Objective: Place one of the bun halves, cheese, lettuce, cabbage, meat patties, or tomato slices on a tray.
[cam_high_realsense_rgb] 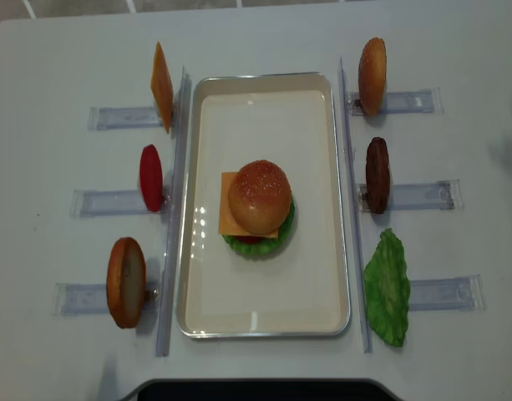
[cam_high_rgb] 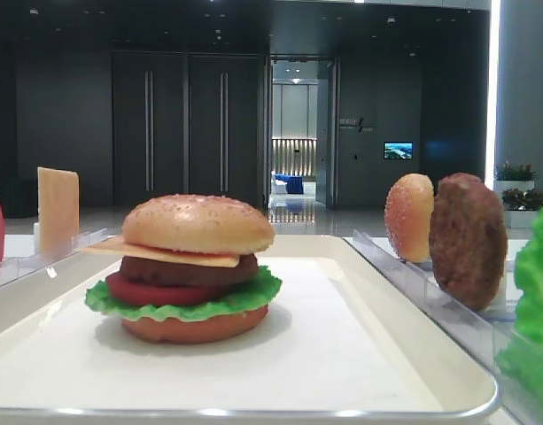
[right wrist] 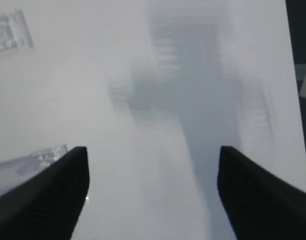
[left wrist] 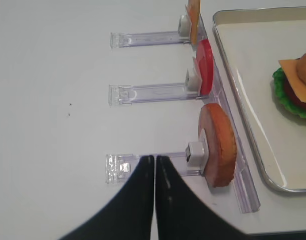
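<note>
The domed golden-tan sesame-speckled bun top (cam_high_realsense_rgb: pixel 259 197) is sitting at the centre of the large cream-white rectangular tray (cam_high_realsense_rgb: pixel 264 78). It is capping a stack in which a thin tan-orange cheese square (cam_high_realsense_rgb: pixel 228 213) and a ruffled bright green lettuce leaf (cam_high_realsense_rgb: pixel 285 230) are poking out beneath it. Judging by that, this placement is looking finished.

The right gripper (right wrist: pixel 153 150) is hanging with its black fingers spread wide and nothing between them. Its own camera is showing only blurred pale table, so which way the tray lies from it cannot be told.

The left gripper (left wrist: pixel 154 159) is hovering with its two dark fingers pressed together, carrying nothing. It is pointing at the end of a clear plastic rack (left wrist: pixel 118 167) on the white table (left wrist: pixel 53 100). From its tips, a smooth orange-brown bottom bun (left wrist: pixel 220 142) is standing on edge at about two o'clock, its long axis running twelve to six. The tray rim is lying beyond that, toward three o'clock. For any further piece from that side, the left arm is probably the nearer one, and its fingers would first need to part.
</note>
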